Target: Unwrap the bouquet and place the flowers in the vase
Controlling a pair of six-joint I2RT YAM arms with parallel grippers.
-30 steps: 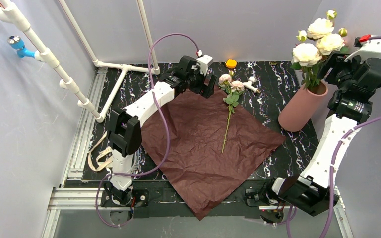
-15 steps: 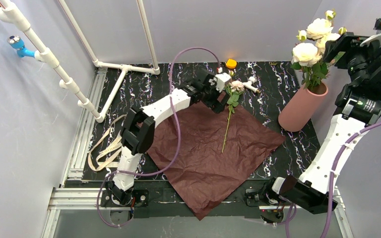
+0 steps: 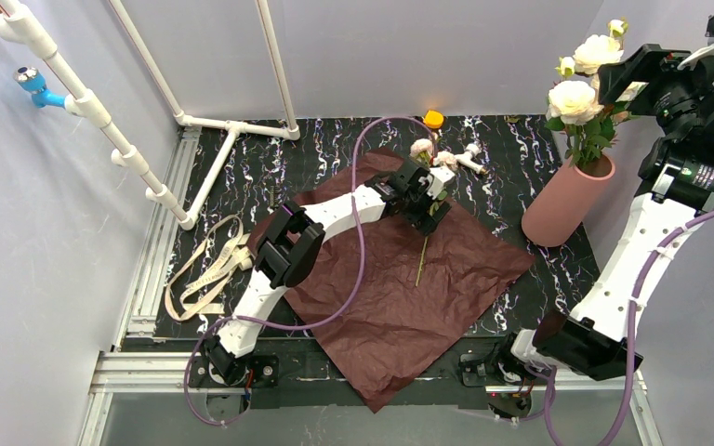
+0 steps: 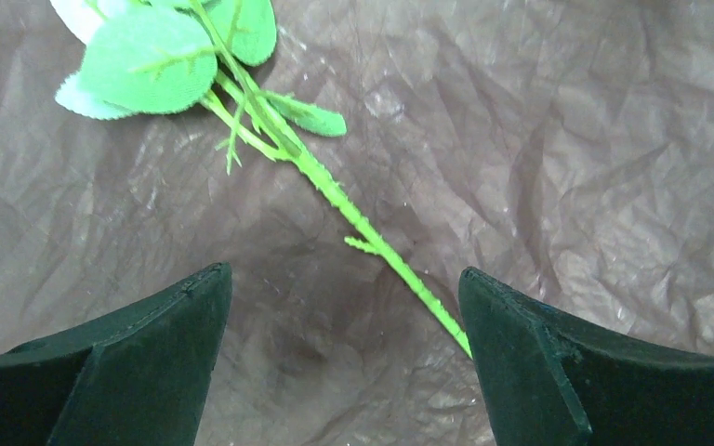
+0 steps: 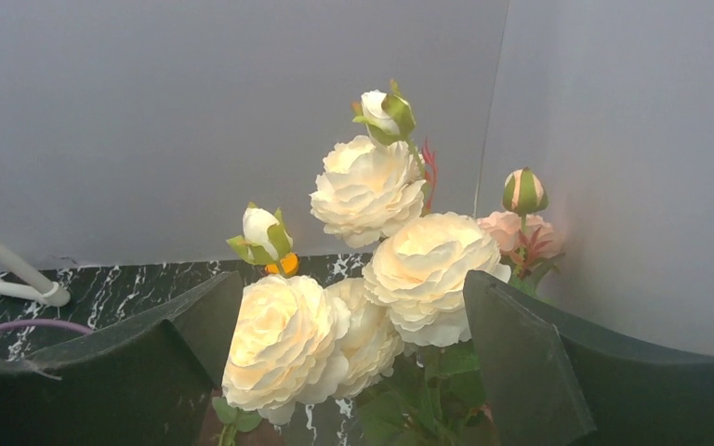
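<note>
The bouquet is undone: its maroon wrapping paper (image 3: pixel 400 279) lies spread flat on the table. One pale pink flower (image 3: pixel 432 153) lies on the paper, its thin green stem (image 4: pixel 372 242) pointing toward me. My left gripper (image 3: pixel 425 200) hovers low over that stem, open; the stem runs between the fingers and passes close to the right fingertip (image 4: pixel 521 353) in the left wrist view. The salmon vase (image 3: pixel 567 200) stands at the right and holds several cream roses (image 3: pixel 576 98). My right gripper (image 3: pixel 634 72) is raised beside the blooms, open, with nothing held.
A beige ribbon (image 3: pixel 206 276) lies loose at the table's left edge. White pipes (image 3: pixel 130 153) run along the back left. A small orange object (image 3: pixel 433 119) and a white fitting (image 3: pixel 469 160) sit behind the lying flower. Grey walls close in around the table.
The left arm came down and back toward me, ending low over the stem. The right gripper opened wider and lifted up beside the roses in the vase.
</note>
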